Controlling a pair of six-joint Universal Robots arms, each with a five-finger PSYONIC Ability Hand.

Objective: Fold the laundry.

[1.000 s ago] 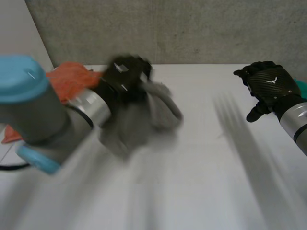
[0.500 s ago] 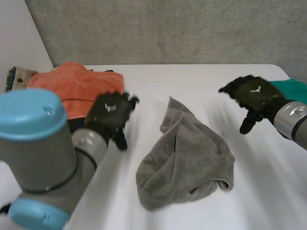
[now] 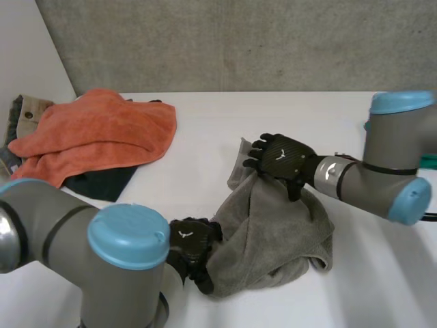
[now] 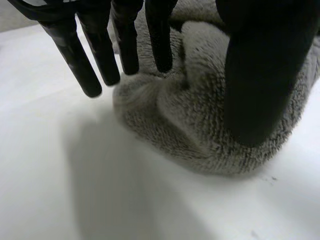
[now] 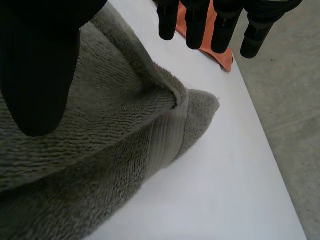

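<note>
Both hands have come onto the grey towel (image 3: 273, 229) since half a second ago, when we saw them hanging clear of it on either side. The towel itself lies in much the same crumpled heap near the middle of the white table (image 3: 205, 130).

We find the left hand (image 3: 190, 247) at the heap's near left edge, touching the bunched cloth there. From the left wrist we see its fingers (image 4: 122, 45) straight and pointing down, their tips at a fold of the grey towel (image 4: 200, 120). The thumb is spread well apart from them on the other side of the lump. This hand is wide, and as far as we can tell nothing is pinched.

The right hand (image 3: 281, 157) rests on the far part of the towel, just beside the corner that sticks out toward the wall. From the right wrist we see its fingers (image 5: 220, 27) straight, held over a hemmed corner of the grey towel (image 5: 165, 130), with the thumb over the pile. This hand is wide too and grips nothing. We cannot tell there whether the thumb touches the cloth.

At the table's far left an orange towel (image 3: 102, 133) lies loosely heaped on a dark garment (image 3: 102, 183), well apart from the grey one.
</note>
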